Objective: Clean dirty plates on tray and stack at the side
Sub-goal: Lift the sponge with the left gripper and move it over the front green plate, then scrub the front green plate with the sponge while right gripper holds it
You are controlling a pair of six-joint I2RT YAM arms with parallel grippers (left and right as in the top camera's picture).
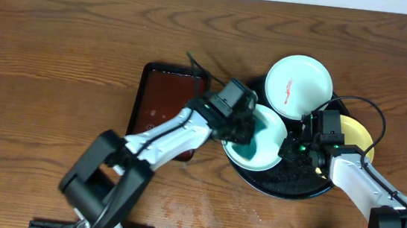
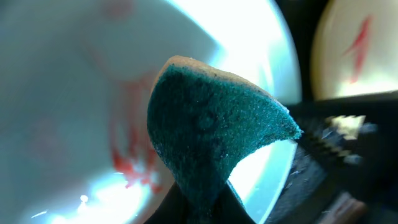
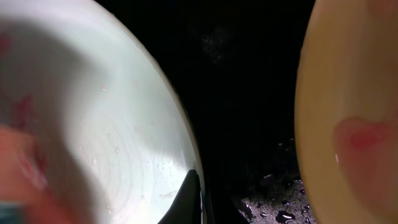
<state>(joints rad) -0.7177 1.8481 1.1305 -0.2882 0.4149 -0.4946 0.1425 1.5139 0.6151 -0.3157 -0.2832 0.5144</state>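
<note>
A pale bluish-white plate with red smears lies on the black tray. My left gripper is shut on a teal sponge and presses it onto this plate. My right gripper is shut on the same plate's right rim; one finger lies over the rim. A second white plate with a red streak sits at the tray's back. The pale yellow plate lies at the tray's right and shows a red smear in the right wrist view.
A small rectangular dark-red tray lies left of the black tray, partly under my left arm. Water drops sit on the black tray between the plates. Bare brown wood tabletop stretches to the left and back.
</note>
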